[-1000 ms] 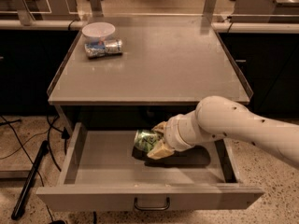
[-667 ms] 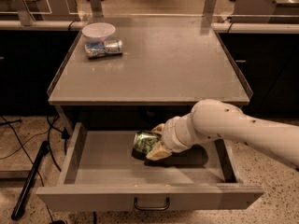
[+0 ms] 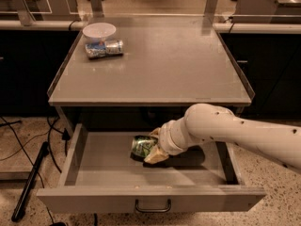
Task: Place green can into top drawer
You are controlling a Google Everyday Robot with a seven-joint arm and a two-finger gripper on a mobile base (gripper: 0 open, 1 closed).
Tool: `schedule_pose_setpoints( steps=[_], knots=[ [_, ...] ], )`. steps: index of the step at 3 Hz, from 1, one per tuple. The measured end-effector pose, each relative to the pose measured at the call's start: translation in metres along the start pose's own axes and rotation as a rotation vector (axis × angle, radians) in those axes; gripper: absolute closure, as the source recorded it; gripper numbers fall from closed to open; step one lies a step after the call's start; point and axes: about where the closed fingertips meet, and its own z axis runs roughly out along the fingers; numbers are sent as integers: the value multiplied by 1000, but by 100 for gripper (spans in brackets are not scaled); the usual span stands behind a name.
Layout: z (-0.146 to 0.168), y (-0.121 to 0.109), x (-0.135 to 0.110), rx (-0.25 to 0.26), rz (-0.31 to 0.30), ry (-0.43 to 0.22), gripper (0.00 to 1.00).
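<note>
The green can (image 3: 141,145) lies on its side inside the open top drawer (image 3: 101,166), near the drawer's middle. My gripper (image 3: 154,147) reaches into the drawer from the right on a white arm, and its beige fingers (image 3: 155,156) are closed around the can's right end. The can rests at or just above the drawer floor; I cannot tell which. The drawer's front panel with its dark handle (image 3: 153,206) faces me at the bottom.
On the grey tabletop (image 3: 164,65) at the back left stand a white bowl (image 3: 99,30) and a blue-and-white silver can (image 3: 104,48) lying on its side. A dark pole (image 3: 29,182) and cables lie on the floor at left. Counters and chairs stand behind.
The arm has shifted slightly left with the can, deeper over the drawer's middle. The can stays in the fingers.
</note>
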Motion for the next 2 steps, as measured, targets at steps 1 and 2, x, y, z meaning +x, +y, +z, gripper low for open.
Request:
schedule_pose_setpoints(
  steps=[1, 2],
  knots=[
    [13, 2, 4, -17, -3, 7, 100],
    [24, 4, 7, -32, -6, 14, 100]
  ],
)
